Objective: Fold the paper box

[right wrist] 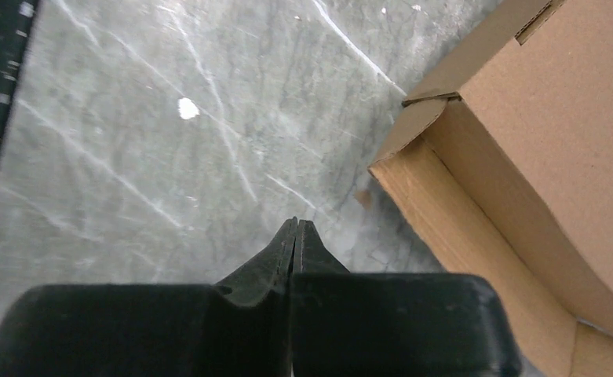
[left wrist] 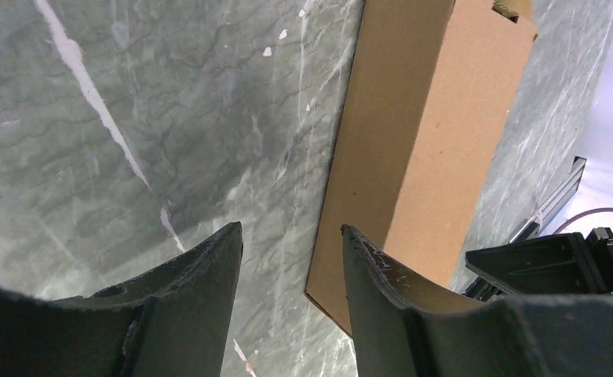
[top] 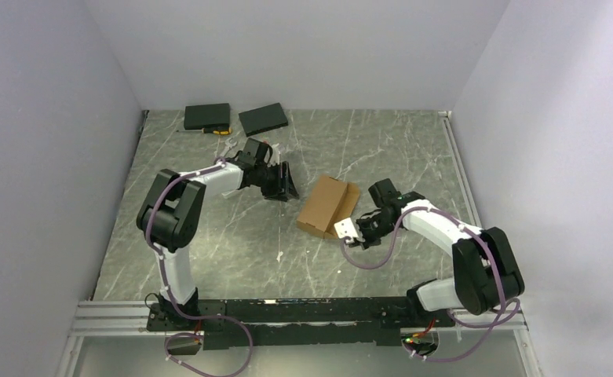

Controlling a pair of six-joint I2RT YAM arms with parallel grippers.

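Two grippers flank the paper box (top: 328, 206), and the right gripper (right wrist: 295, 226) is the nearer. Its jaws are pressed together with nothing between them, tips low over the table (top: 209, 259). In its wrist view the box's closest corner sits just ahead and to the right of the tips. At that corner the end flap (right wrist: 428, 98) shows a thin gap along the seam, so the fold looks not quite seated.

The left gripper (left wrist: 291, 230) has its jaws moderately spread and empty. The box lies just past its right-hand finger, the long side running away ahead, so the fingers point along that side and not across it. Any press on the loose corner probably falls to the right arm. Farthest off, well beyond the left gripper, lie two black slabs (top: 207, 116).
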